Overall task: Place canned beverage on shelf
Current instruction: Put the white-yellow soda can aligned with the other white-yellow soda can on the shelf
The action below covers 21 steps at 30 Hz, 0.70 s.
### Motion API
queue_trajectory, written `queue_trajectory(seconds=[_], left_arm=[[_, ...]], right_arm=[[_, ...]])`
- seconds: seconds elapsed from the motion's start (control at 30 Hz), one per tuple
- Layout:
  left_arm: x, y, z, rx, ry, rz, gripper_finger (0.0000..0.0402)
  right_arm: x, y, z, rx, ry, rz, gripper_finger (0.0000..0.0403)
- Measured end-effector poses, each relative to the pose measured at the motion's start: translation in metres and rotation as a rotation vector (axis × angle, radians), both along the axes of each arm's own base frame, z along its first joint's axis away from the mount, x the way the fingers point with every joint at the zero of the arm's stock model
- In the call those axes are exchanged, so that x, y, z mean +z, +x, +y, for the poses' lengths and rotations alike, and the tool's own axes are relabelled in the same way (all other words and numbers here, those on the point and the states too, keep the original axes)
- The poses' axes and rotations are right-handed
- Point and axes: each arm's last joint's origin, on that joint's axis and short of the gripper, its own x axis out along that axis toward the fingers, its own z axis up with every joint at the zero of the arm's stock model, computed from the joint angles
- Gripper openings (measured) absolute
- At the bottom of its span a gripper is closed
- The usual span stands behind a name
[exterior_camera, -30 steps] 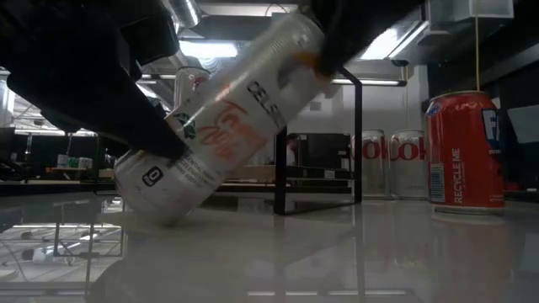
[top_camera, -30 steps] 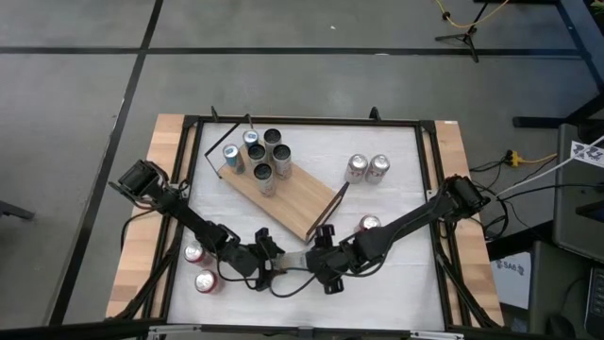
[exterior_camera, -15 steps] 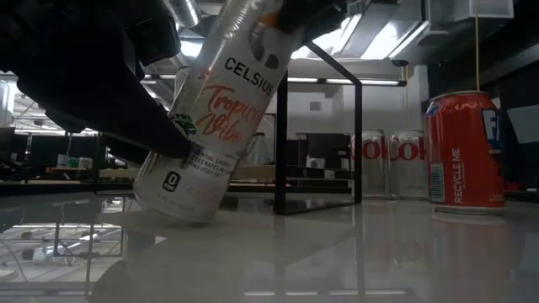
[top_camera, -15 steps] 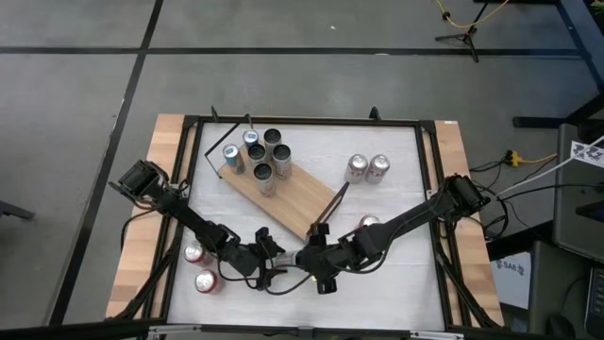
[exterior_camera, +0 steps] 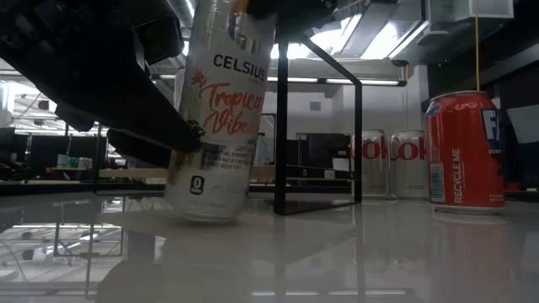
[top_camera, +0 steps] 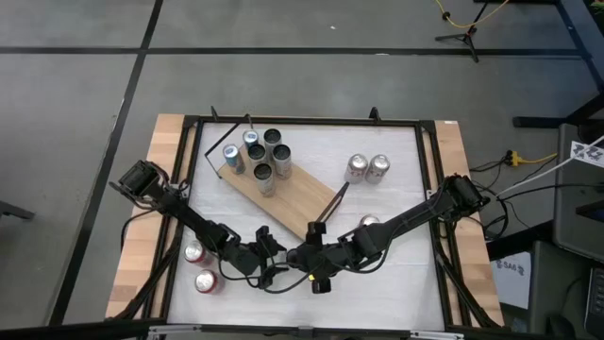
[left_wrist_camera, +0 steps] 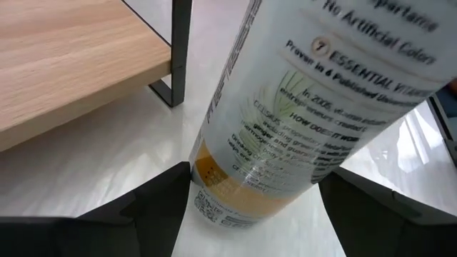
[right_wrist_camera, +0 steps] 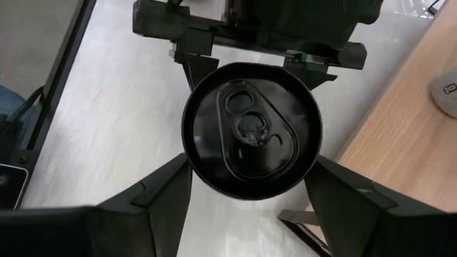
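Between both hands — upright can

Both dark arms reach low and inward from the outer edges, meeting near the front middle of the surface. The left pincer has its fingers closed on the lower body of the can. The right pincer clasps the can's top from above, fingers on either side of the rim.

Celsius can top cut off by frame edge, shelf labels unreadable
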Motion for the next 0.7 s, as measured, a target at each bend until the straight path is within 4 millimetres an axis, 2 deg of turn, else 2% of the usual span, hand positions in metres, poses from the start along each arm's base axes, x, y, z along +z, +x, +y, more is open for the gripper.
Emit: queue_trajectory(seconds=[0.43, 0.7], left_arm=[[-0.0002, -0.0047, -0.0089, -0.071, -0.03, 0.018, 0.0295], [0.0036, -0.0029, -0.0074, 0.004, -0.002, -0.039, 0.0294]], right_arm=[[0.0011, 0.0031, -0.0038, -0.015, 0.0, -0.018, 0.0253], [-0.0012, 0.0007, -0.0044, -0.004, -0.003, 0.02, 0.0253]])
